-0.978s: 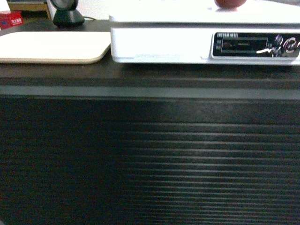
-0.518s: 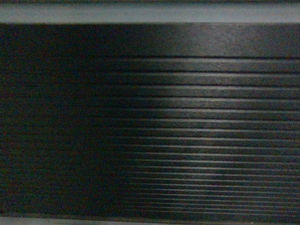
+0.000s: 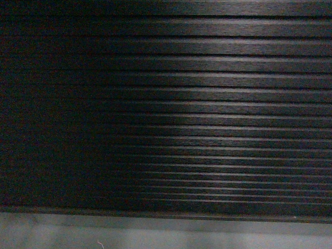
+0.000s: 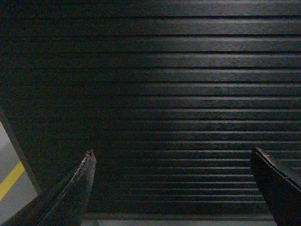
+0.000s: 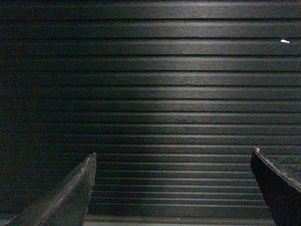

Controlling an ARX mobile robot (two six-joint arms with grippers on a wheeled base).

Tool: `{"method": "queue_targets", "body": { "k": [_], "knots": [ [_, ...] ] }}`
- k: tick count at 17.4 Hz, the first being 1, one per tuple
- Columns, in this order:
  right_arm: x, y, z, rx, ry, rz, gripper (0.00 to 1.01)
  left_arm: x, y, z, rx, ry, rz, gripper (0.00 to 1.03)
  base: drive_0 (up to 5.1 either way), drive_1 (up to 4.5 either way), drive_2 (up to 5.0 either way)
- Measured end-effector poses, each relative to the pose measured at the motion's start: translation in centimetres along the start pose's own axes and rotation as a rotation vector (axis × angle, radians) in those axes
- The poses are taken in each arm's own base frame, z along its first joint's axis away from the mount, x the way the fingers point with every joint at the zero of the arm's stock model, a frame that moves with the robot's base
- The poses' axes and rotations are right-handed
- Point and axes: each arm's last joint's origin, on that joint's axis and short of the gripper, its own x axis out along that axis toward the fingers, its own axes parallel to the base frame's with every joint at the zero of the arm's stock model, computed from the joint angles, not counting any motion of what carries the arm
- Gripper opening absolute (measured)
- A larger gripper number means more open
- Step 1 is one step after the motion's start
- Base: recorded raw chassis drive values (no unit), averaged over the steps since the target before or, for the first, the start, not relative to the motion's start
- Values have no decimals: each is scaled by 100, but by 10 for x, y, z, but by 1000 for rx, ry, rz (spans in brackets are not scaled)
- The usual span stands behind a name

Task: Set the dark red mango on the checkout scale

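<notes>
All three views face the ribbed front of the checkout (image 3: 207, 104); neither the dark red mango nor the scale shows anywhere, so their places cannot be told. The left gripper (image 4: 171, 188) stands spread wide and empty, slats filling the gap between its fingers (image 4: 80, 188); the right gripper (image 5: 171, 188) is likewise wide apart with nothing between its fingers (image 5: 77, 190). A strip of grey floor (image 3: 166, 236) lies below the slats; the risk is blind motion, since any forward drive or reach could knock the fingertips into the panel ahead.
</notes>
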Motion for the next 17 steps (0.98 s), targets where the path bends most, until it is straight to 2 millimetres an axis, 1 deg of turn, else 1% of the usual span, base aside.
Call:
{"method": "queue_targets", "body": {
  "k": [17],
  "knots": [
    [0,0,0,0,0,0,98,0,0,0,0,-1,0,98,0,0,0]
  ]
}}
